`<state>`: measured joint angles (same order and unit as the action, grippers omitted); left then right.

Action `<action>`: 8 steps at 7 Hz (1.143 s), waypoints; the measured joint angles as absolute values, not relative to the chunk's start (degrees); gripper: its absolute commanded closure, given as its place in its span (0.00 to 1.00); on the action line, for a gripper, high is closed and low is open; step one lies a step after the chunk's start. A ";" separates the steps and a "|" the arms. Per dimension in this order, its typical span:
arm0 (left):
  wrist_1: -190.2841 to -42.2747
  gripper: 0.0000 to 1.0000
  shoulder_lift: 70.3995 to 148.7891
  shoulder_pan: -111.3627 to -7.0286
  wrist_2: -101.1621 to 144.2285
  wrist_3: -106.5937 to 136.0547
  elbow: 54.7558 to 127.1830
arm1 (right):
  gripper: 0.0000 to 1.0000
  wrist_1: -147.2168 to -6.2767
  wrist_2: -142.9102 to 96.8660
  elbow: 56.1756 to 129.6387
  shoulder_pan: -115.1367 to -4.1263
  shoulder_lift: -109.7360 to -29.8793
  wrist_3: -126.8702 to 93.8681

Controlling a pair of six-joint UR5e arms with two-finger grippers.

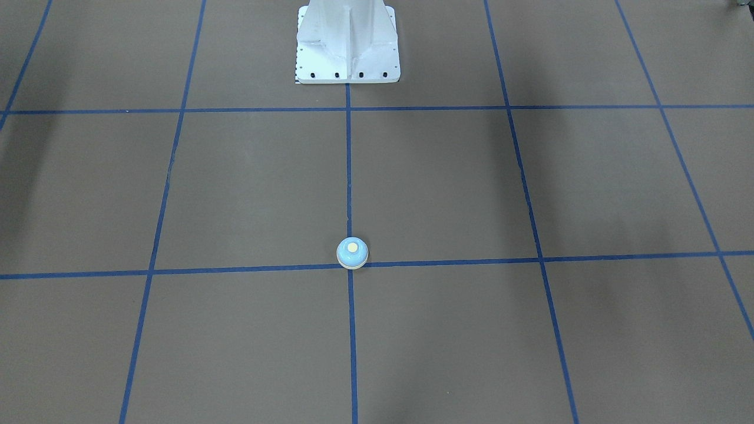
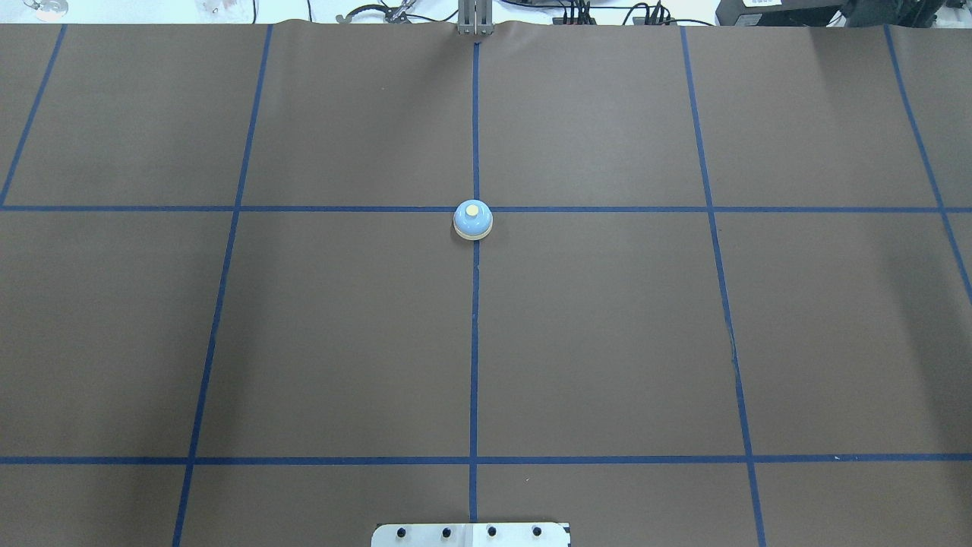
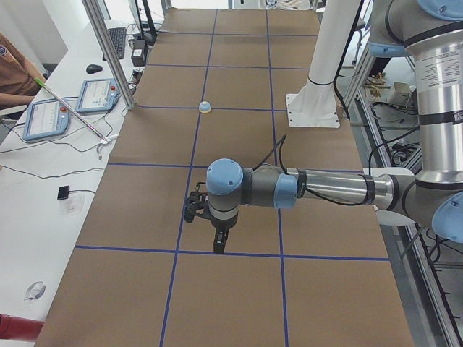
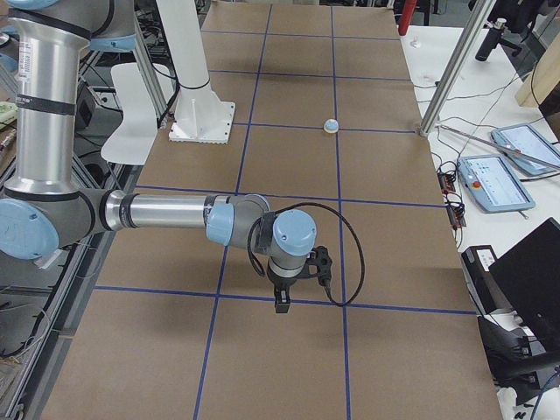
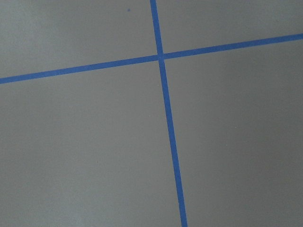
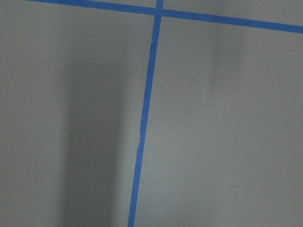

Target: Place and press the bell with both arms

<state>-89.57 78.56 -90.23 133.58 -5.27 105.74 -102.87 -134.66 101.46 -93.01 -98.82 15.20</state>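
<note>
The bell (image 2: 473,220) sits where blue tape lines (image 2: 592,209) cross, well apart from the left gripper (image 3: 219,247) and right gripper (image 4: 282,303), whose finger spread I cannot tell, so a careless long reach could knock it sliding.

The bell (image 2: 473,220) sits on the table (image 2: 607,342) where 2 tape lines (image 2: 474,342) cross, well in front of the pedestal (image 2: 471,535).

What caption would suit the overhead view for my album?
Light-blue bell where blue tape lines cross on the brown table.
</note>
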 measured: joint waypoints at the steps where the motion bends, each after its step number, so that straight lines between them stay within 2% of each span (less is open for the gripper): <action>1: -89.56 0.00 78.44 -90.28 133.59 -5.27 105.84 | 0.00 -102.18 -134.62 101.85 -93.00 -98.82 13.87; 8: -89.56 0.00 78.77 -90.35 133.58 -5.27 105.65 | 0.00 -96.55 -135.99 102.80 -89.99 -98.85 5.50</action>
<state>-89.56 78.77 -90.35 133.58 -5.27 105.65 -96.55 -135.99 102.80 -89.99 -98.85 5.50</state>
